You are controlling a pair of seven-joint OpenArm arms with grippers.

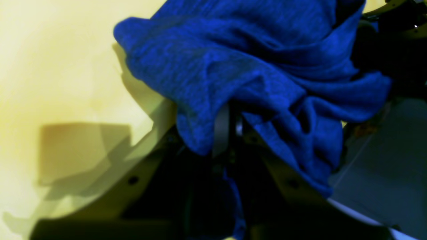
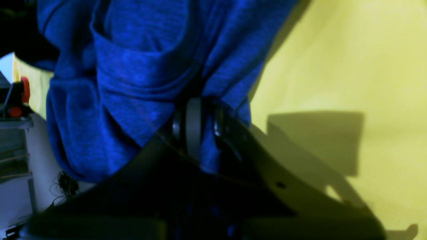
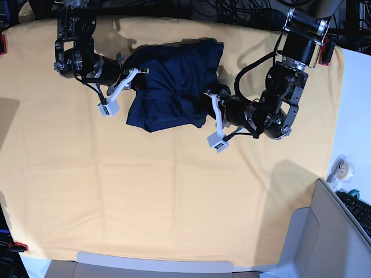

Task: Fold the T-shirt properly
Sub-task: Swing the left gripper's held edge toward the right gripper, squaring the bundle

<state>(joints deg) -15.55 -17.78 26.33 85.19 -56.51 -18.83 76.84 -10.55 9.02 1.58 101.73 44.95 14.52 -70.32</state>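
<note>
With the T-shirt (image 3: 174,87) bunched between them, left tool (image 1: 230,126) and right tool (image 2: 193,123) each clench its fabric, likely to carry a fold across the bench (image 3: 145,191).

The T-shirt (image 1: 233,60) is thin, soft knit cloth, matt, with a faintly heathered weave and limp folds. The table cloth (image 3: 174,197) under it is smooth matt yellow-orange fabric. The left gripper (image 1: 228,128) and the right gripper (image 2: 195,125) show dark matt plastic bodies with smooth, slightly glossy grey finger pads.
</note>
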